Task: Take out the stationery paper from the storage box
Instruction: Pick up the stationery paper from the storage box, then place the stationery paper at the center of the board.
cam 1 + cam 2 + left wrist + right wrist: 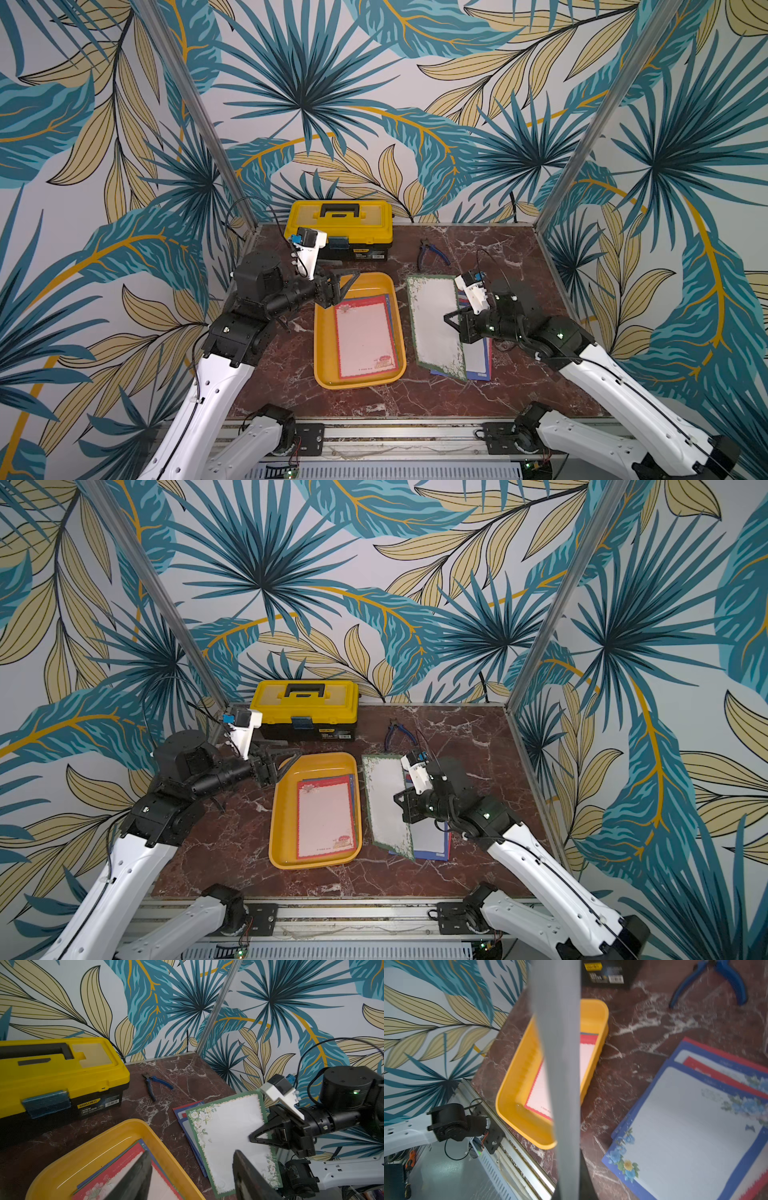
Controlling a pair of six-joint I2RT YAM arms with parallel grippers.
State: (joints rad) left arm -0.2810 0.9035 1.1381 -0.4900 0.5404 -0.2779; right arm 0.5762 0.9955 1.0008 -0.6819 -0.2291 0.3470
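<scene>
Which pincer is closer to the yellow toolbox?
Left. The left pincer sits just in front of the toolbox; the right pincer is farther off, beside the storage box, gripping the green-bordered sheet.

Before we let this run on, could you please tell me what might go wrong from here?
1. The right gripper pinches the green-bordered sheet by one edge above the pile on the table; it may slip or land askew.
2. Several sheets lie stacked in the storage box; the open left gripper could catch more than one or crease the red-bordered sheet on top.

Table: storage box, toolbox, pliers, paper
</scene>
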